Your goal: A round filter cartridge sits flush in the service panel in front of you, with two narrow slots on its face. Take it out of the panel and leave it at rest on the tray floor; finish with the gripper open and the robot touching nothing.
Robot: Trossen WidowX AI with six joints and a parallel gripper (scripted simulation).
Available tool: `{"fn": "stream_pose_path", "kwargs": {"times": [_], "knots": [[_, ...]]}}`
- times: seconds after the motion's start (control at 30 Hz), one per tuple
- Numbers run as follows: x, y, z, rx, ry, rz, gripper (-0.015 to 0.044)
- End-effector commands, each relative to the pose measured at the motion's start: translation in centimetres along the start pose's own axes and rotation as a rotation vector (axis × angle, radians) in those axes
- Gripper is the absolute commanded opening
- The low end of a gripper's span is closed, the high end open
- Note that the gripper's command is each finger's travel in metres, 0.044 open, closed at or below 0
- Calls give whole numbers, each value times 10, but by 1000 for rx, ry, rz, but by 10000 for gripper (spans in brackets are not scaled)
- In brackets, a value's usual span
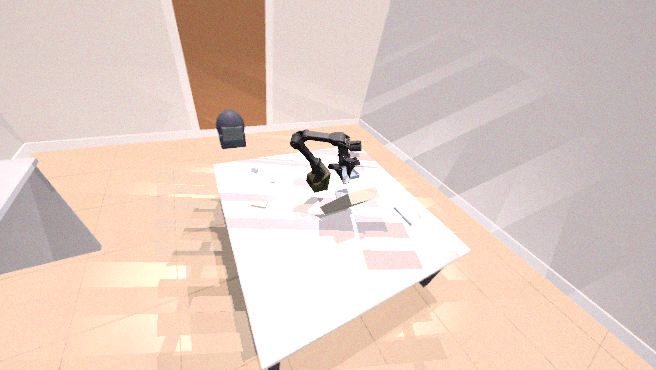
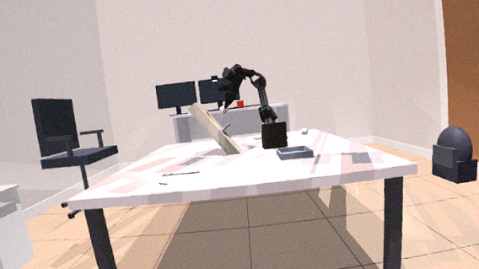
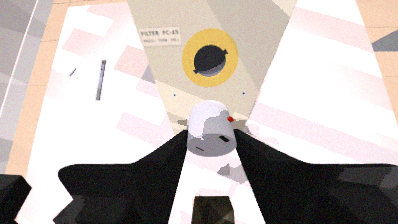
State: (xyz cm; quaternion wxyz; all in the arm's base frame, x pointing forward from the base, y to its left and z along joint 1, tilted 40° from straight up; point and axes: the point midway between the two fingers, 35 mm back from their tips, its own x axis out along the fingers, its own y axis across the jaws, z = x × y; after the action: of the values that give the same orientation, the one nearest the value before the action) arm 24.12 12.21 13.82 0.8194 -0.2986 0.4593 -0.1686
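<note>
OK, wrist cam: the gripper point(image 1: 345, 172) point(image 2: 224, 108) point(image 3: 210, 133) is clenching the filter cartridge point(image 3: 207, 117), a finger pressing each side. The cartridge is hanging clear of the panel point(image 1: 336, 204) point(image 2: 210, 127) point(image 3: 167, 65), its slotted end facing the cam, a red dot point(image 3: 230, 119) showing on its R side in view. Up the sloping panel, the yellow ring point(image 3: 190, 70) is framing a dark, vacant socket point(image 3: 210, 59); the label point(image 3: 160, 36) is reading "FILTER", w/ the smaller line blurring out. Black fingers are covering part of the table point(image 1: 300, 280) point(image 2: 241, 187) point(image 3: 45, 145), and the frame bottom is cutting off a brown block point(image 3: 212, 210). Ext. view: a grey piece point(image 2: 225, 127) is jutting from the panel, too small to ID. The tray point(image 1: 354, 174) point(image 2: 295, 156) is sitting near the arm base point(image 1: 318, 181) point(image 2: 274, 136); in the top view the arm is crowding it, so its inside is prob. partly hiding.
</note>
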Motion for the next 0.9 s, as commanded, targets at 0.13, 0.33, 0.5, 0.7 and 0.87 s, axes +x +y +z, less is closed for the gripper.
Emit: {"fn": "stream_pose_path", "kwargs": {"times": [0.13, 0.33, 0.5, 0.7, 0.87], "knots": [[-7, 20, 3, 8, -1, 5, 0], [-3, 49, 4, 10, -2, 7, 0], [0, 73, 2, 11, -2, 7, 0], [2, 83, -2, -24, 6, 14, 0], [-10, 120, -20, -216, 31, 131, 0]]}}
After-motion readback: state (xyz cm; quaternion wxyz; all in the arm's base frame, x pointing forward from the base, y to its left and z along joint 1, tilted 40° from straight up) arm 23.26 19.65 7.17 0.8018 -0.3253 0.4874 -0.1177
